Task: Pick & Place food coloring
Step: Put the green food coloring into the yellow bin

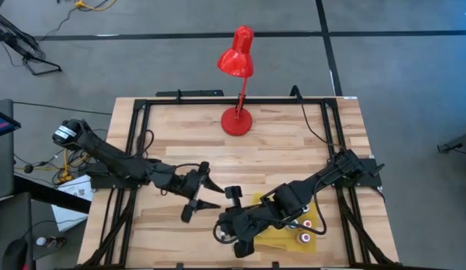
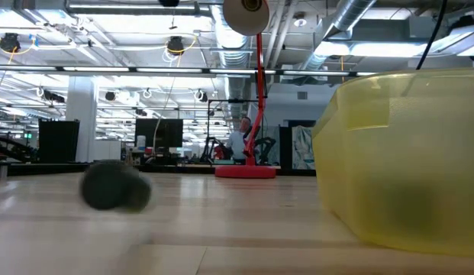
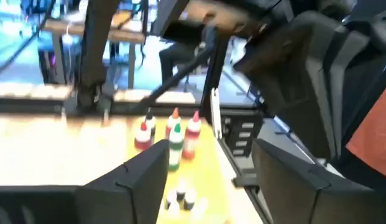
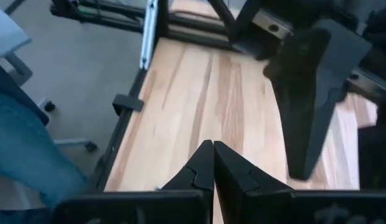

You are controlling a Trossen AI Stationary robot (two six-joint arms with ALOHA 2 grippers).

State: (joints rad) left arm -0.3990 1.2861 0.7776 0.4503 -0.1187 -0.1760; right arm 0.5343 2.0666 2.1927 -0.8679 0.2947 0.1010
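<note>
My left end effector (image 1: 199, 196) spread wide, empty, above counter (image 1: 278, 150). Food coloring (image 3: 171, 132) ahead of it on yellow tray (image 1: 281, 234), beside right end effector (image 4: 212, 163), pinched shut, empty. Judge release done; next, reach again.

The left arm (image 1: 116, 161) reaches in high over the table, its gripper (image 1: 205, 195) spread wide with nothing between the fingers. The right arm (image 1: 323, 180) stretches toward it, gripper (image 4: 212, 163) pressed closed, apparently empty.

Red lamp (image 1: 237, 90), left tool (image 1: 200, 192) spread, yellow tray (image 1: 281, 238)
</note>
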